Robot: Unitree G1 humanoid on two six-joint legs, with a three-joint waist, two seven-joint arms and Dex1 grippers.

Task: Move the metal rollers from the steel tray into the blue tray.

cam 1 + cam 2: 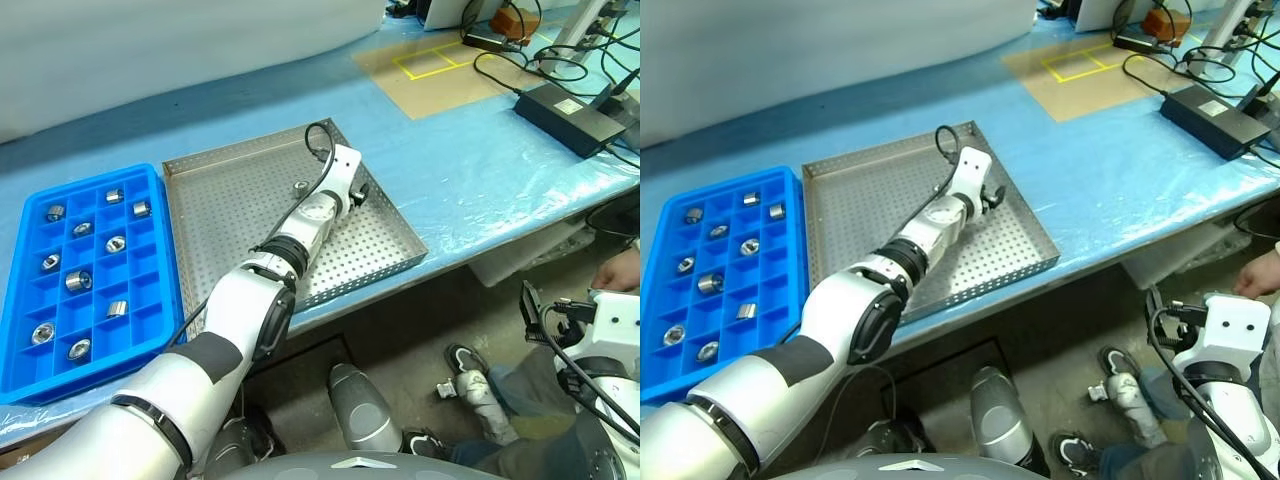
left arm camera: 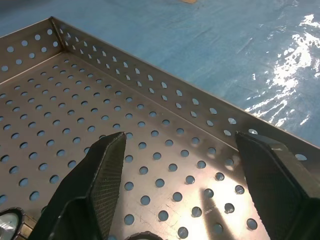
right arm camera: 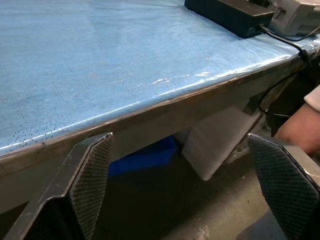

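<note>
Your left claw (image 2: 180, 175) stands partly open over the steel tray (image 1: 390, 215), holding nothing. Your right claw (image 3: 192, 185) is open too, in front of the tabletop (image 3: 100, 65) edge.

text: none legible | black box (image 1: 568, 112): pale label, perhaps printed, too small to read

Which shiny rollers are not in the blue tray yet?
The two metal rollers on the steel tray, just beside the left hand. All other rollers sit in the blue tray.
</note>
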